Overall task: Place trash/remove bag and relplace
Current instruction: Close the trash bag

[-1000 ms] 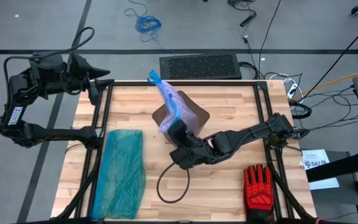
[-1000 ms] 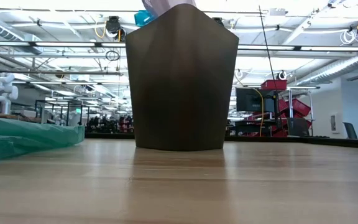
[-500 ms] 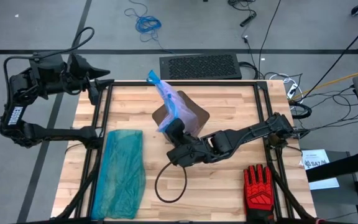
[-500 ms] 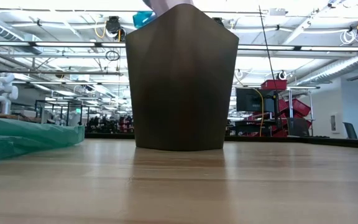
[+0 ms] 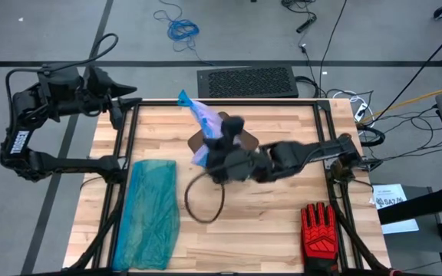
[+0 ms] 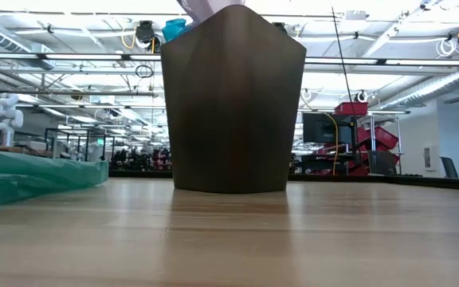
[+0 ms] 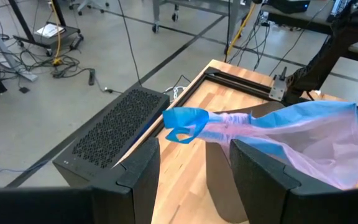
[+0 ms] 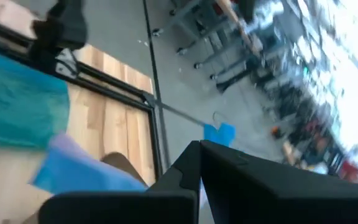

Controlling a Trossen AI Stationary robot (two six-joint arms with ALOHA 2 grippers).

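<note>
Seen from above, a wooden tabletop (image 5: pixel 282 222) carries a dark brown bin (image 5: pixel 244 140) near its middle. The bag (image 5: pixel 206 116), a thin pinkish-lavender liner with a bright blue drawstring rim, rises out of the bin and trails up toward the far-left corner, stretched long and gathered at its blue end. The right gripper (image 5: pixel 222 147) sits over the bin's left side, fingers pressed together; it appears to be pinching the liner, though motion blur hides the exact contact. The left gripper (image 7: pixel 194 165) waits beyond the far-left corner of the tabletop, fingers partly open and holding nothing, looking straight at the liner's blue end. A teal-green plastic bag (image 5: pixel 150 213) lies flat along the left edge, a red-and-black glove (image 5: pixel 318 230) lies at the near-right corner, and a dark cable loop (image 5: pixel 202 201) hangs from the right arm above the wood. No loose trash is visible on the tabletop. The step in hand looks like drawing the liner clear of the bin. To do it well, the lift should run straight up and steady, so the thin plastic slides free without snagging on the rim or tipping the bin, and the pinch should stay firm on gathered plastic near the drawstring, not on a single thin layer that might tear.
</note>
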